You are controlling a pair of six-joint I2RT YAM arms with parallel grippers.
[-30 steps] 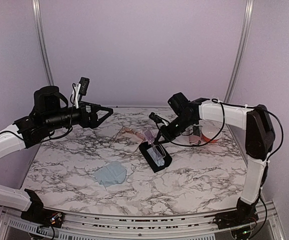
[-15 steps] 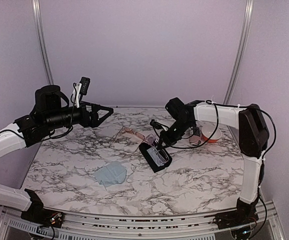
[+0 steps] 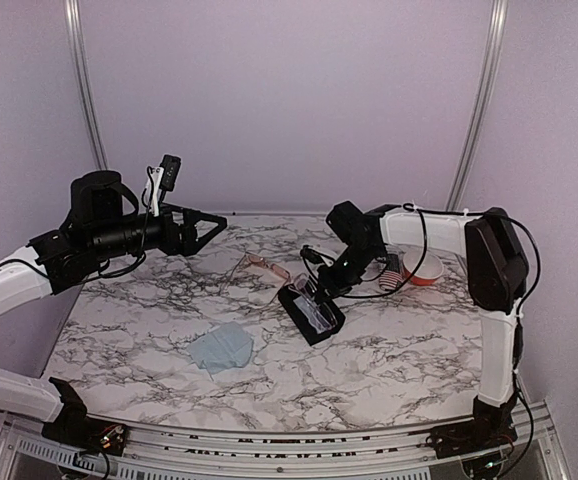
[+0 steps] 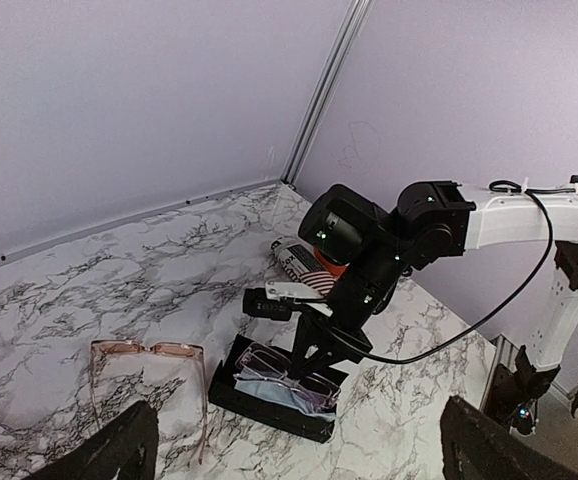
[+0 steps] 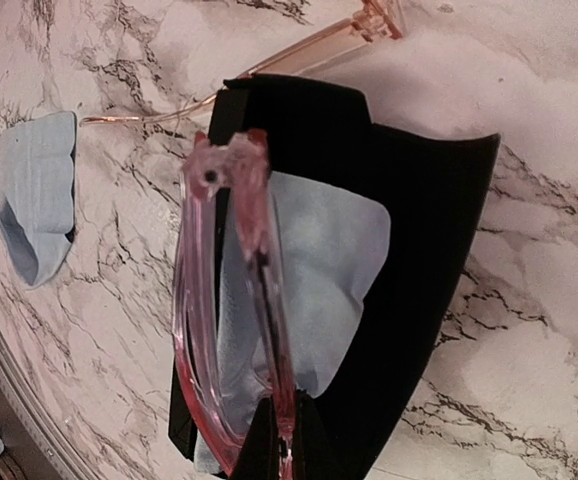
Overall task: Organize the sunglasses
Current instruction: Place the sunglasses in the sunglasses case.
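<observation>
Marble-look bench [image 3: 119, 330] with plain lilac walls all round, that's the setup.

The right gripper [image 3: 316, 287] is down at the black case [image 3: 321, 322], which lies open around the middle of the bench, a touch toward the right edge. Its fingers are pinched shut on the clear pale-lilac sunglasses [image 5: 231, 300]. They look more pinkish in the wrist view. That pair sits edge-on in the case over a pale blue cloth [image 5: 334, 255] lining it. Can't tell if the frame is resting fully on the cloth or is slightly lifted.

The wire-framed sunglasses [image 3: 259, 267] with pinkish-brown lenses lie flat on the bench just beside the case, on its far-left side, with the arms unfolded.

The left gripper [image 3: 207, 232] hangs in the air over the far-left part of the bench, fingers [image 4: 109, 455] spread wide with nothing between them.

Other stuff: a second blue cloth [image 3: 221, 348] crumpled toward the near edge, left of the case, plus a stars-and-stripes case [image 3: 394, 273] and an orange bowl [image 3: 424, 270] near the far-right corner.
</observation>
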